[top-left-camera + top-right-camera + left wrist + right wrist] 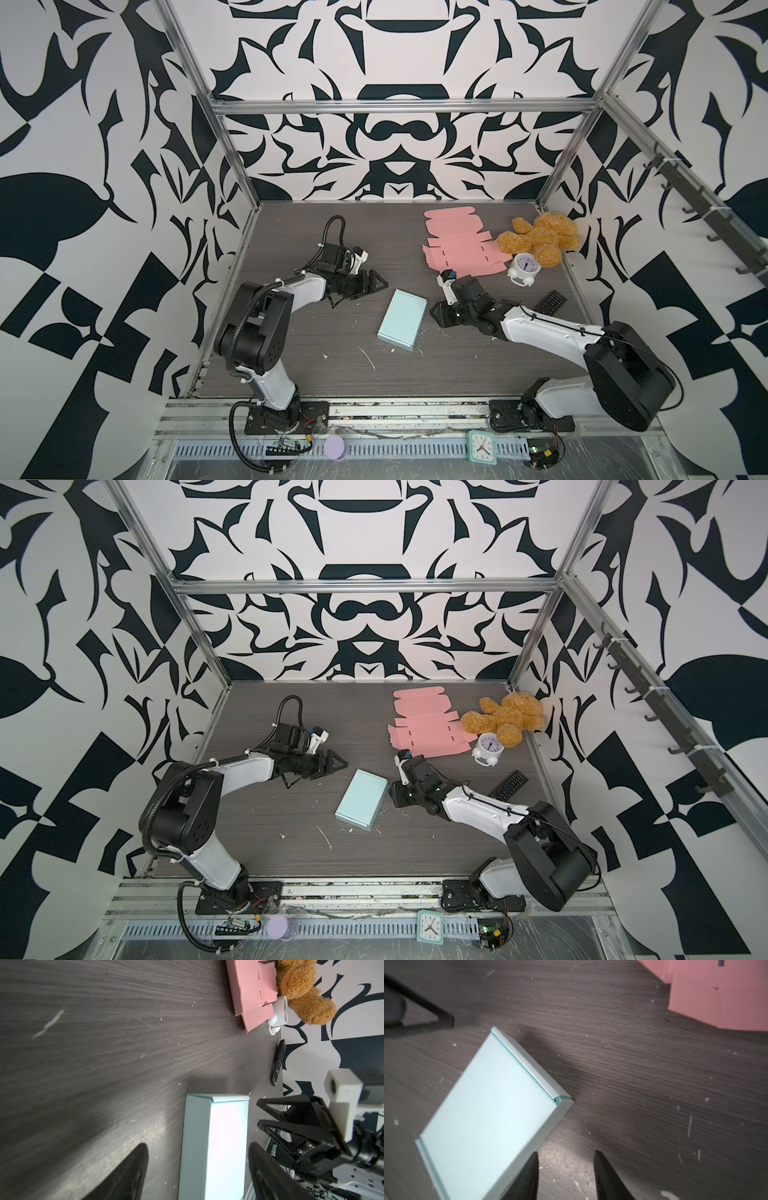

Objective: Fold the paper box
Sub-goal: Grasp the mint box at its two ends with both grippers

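Dark grey wood-grain surface (316,374), ringed by black-and-white patterned walls (395,145): your folded pale blue paper box (402,320) lies flat at its centre. Your left gripper (376,284) hangs wide open and empty, near the box's far left corner. Your right gripper (434,312), jaws partly apart, holds nothing, just beside its right edge.

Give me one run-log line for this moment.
light blue folded paper box: closed, on dark wood-grain table | left gripper: open, empty | right gripper: open, empty, beside box
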`<state>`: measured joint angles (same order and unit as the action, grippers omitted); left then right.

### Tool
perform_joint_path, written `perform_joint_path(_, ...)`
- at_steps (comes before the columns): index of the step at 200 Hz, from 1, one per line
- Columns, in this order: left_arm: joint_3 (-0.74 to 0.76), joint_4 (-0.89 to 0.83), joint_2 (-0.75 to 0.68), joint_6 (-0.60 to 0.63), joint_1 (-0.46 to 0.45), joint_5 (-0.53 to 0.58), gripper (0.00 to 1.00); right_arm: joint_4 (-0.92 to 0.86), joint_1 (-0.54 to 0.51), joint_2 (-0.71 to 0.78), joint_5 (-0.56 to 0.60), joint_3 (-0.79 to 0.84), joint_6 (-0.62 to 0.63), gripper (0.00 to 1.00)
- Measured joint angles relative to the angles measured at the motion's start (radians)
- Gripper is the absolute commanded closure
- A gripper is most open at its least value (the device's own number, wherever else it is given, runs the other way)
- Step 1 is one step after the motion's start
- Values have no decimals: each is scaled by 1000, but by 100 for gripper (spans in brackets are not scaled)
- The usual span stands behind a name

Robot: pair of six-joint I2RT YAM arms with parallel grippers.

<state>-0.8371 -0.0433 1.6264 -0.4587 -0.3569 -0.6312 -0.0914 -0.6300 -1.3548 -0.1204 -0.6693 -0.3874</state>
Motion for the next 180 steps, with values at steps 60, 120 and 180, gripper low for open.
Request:
perform_joint_path(60, 141, -128, -259, -21, -114, 86, 17, -71, 0, -79, -48, -219, 84, 30)
perform_joint_path(120, 229, -210, -452, -117, -290, 177, 16, -110, 0, -280, -108, -354, 109, 24)
perform_joint_path(180, 270, -188, -460, -212, -426, 238, 16, -129, 0, -406, -142, -441, 129, 18)
